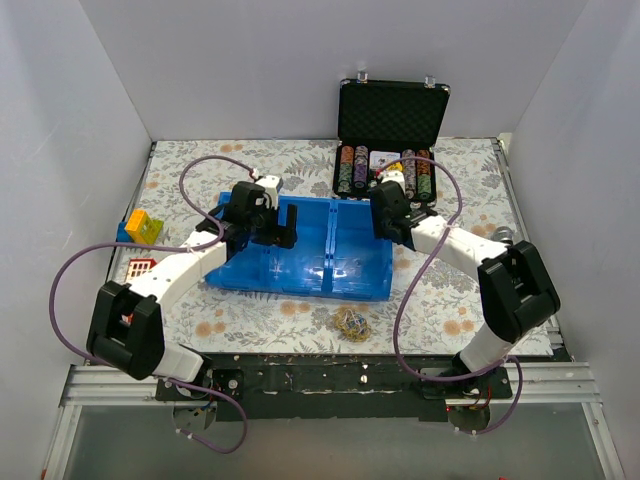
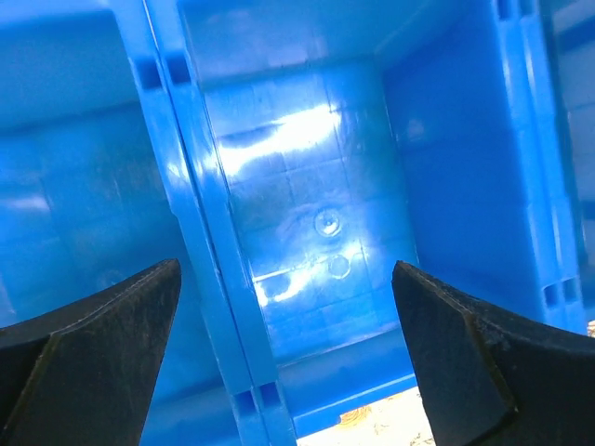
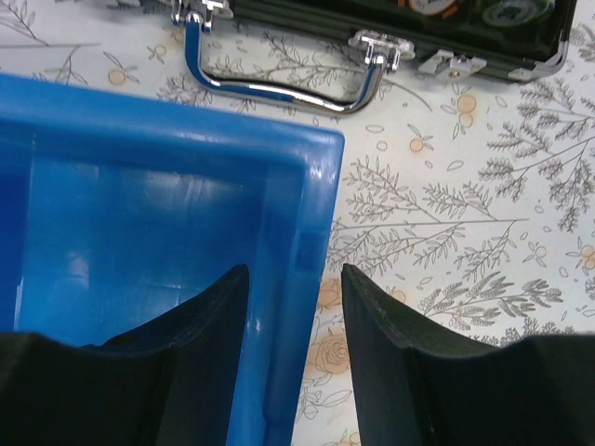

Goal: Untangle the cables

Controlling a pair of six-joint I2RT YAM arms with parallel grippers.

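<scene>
One bundle: cables (image 1: 350,320) lay knotted on the table (image 1: 250,320), before the blue bin (image 1: 350,285).
Left claw (image 2: 286,269): wide apart over bin.
Right claw (image 3: 295,271): apart, straddled bin wall.

Left arm (image 1: 170,270): elbow raised off the near-left corner of the blue bin (image 1: 300,272), forearm extended across its left wall. Left gripper (image 1: 276,226): poised over the bin's left half, pointed down into it, jaws spread wide, nothing between them. Right arm (image 1: 470,250): elbow raised off the bin's near-right corner, forearm angled toward its far-right corner. Right gripper (image 1: 397,222): lowered astride the bin's right wall, jaws partly apart, one finger (image 3: 200,353) inside the wall, the other outside. No contact with the wall made out.
</scene>
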